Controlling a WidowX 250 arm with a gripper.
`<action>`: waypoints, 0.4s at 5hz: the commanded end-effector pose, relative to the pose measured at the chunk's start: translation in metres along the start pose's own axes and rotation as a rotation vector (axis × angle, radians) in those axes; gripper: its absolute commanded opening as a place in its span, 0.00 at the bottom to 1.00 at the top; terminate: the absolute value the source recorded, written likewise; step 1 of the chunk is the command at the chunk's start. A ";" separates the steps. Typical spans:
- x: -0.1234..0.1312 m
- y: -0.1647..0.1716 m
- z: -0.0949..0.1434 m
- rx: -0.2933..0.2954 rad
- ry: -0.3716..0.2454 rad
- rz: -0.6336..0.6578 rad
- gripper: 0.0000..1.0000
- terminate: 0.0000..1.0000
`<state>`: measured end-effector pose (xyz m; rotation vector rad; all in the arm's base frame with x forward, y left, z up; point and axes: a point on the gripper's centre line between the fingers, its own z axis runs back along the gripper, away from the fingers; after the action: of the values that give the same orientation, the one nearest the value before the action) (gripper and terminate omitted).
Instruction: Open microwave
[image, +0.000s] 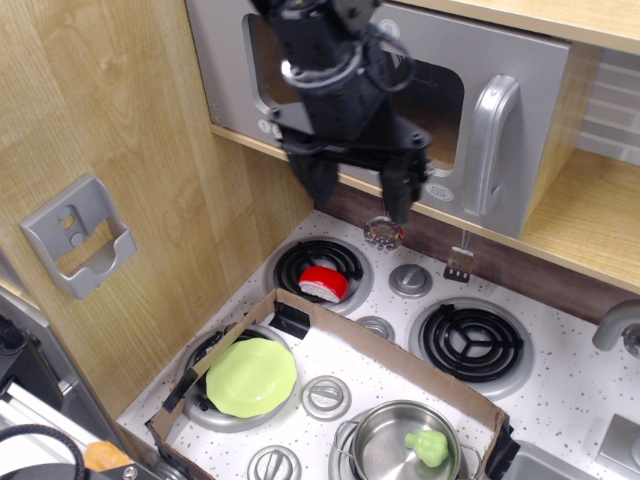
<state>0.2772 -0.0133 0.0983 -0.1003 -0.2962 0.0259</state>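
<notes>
**Gripper in front of microwave door, door shut**

Gripper (358, 192) hangs in front of the microwave (520, 90), over the lower left part of the door. Fingers (398, 196) point down and are spread apart, nothing between them. The arm body covers much of the door window and the button row.

Microwave sits on the wooden shelf (590, 215) at the top of the scene, above the stove. Door looks closed, flush with the body. Loop handle (487, 150) is on the right side of the door, right of the gripper and not touched by it.

Below: toy stovetop (560, 395) with coil burners. Red-and-white item (323, 283) lies on the far left burner. Cardboard box (330, 325) sits on the near part of the stove, with a green plate (251, 377) inside on the left and a metal pot (400, 440) on the right holding a small green piece (428, 447). Grey wall bracket (77, 235) is on the wood panel at left, well apart from the gripper.
</notes>
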 end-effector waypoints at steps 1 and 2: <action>0.041 -0.029 0.003 0.007 -0.076 -0.074 1.00 0.00; 0.051 -0.040 -0.004 0.005 -0.072 -0.093 1.00 0.00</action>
<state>0.3222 -0.0510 0.0987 -0.0804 -0.3225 -0.0593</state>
